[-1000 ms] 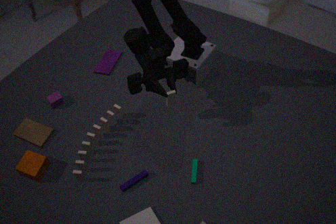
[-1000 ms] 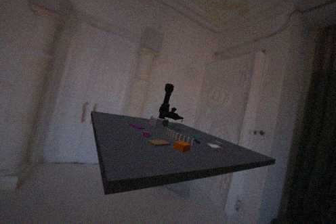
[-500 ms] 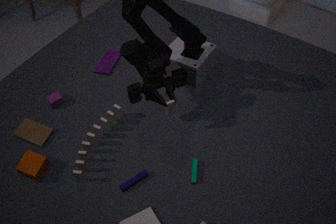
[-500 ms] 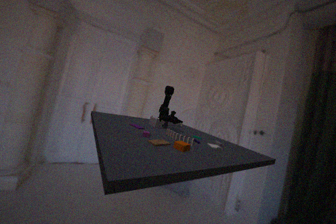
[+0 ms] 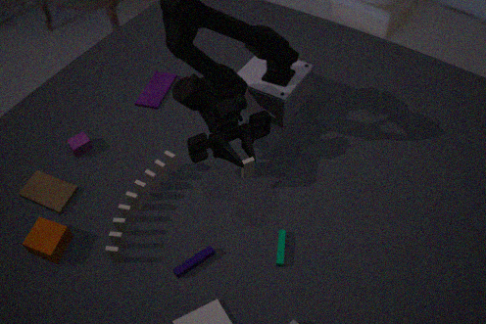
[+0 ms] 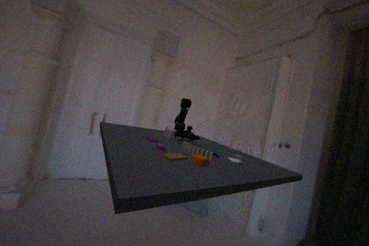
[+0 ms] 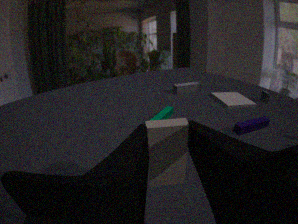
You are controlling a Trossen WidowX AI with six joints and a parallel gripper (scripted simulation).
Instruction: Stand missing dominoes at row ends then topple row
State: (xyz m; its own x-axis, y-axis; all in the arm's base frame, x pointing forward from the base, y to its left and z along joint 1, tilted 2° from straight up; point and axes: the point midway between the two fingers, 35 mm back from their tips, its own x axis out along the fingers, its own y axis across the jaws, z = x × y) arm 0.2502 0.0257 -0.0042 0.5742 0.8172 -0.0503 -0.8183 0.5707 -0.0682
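Note:
A curved row of several pale dominoes stands left of centre in the top view, from its far end domino (image 5: 170,154) to its near end domino (image 5: 112,249) (image 6: 211,155). My gripper (image 5: 248,162) (image 7: 165,128) is shut on a pale domino (image 5: 248,170) (image 7: 167,159). It holds this domino roughly upright, to the right of the row's far end and apart from it. The domino seems to be above the table; its exact height is hard to tell in the dim picture. No other loose domino can be made out with certainty.
A purple bar (image 5: 194,261) (image 7: 252,125) and a green bar (image 5: 281,248) (image 7: 162,113) lie before the arm, near a pale plate (image 5: 206,314) (image 7: 233,99). An orange block (image 5: 46,236), a tan slab (image 5: 48,191), a magenta block (image 5: 78,142) and a purple slab (image 5: 156,89) are left of the row.

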